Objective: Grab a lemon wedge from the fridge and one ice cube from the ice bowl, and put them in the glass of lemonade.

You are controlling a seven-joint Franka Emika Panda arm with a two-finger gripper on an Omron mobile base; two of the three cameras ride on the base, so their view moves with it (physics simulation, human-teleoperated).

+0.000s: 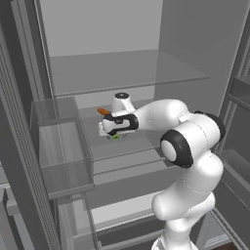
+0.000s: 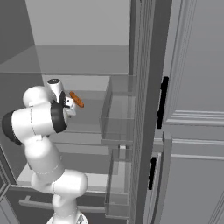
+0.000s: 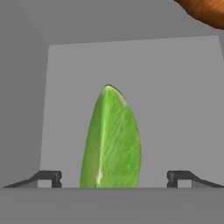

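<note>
Inside the fridge [image 1: 122, 29], on a glass shelf [image 1: 127, 73], I see my gripper [image 3: 113, 178] spread wide, holding nothing, straddling the lemon wedge [image 3: 111, 140]; a carrot [image 1: 103, 112] lies close behind.

The fridge [image 1: 122, 73] is seen with its doors open, a pale interior and glass shelves exposed. The lemon wedge [image 3: 111, 140] is found on a middle shelf; in the hand view it appears as a green, pointed wedge, tip directed away, with pale membrane lines on its cut face. A small green part of it is seen in the left base view.
</note>
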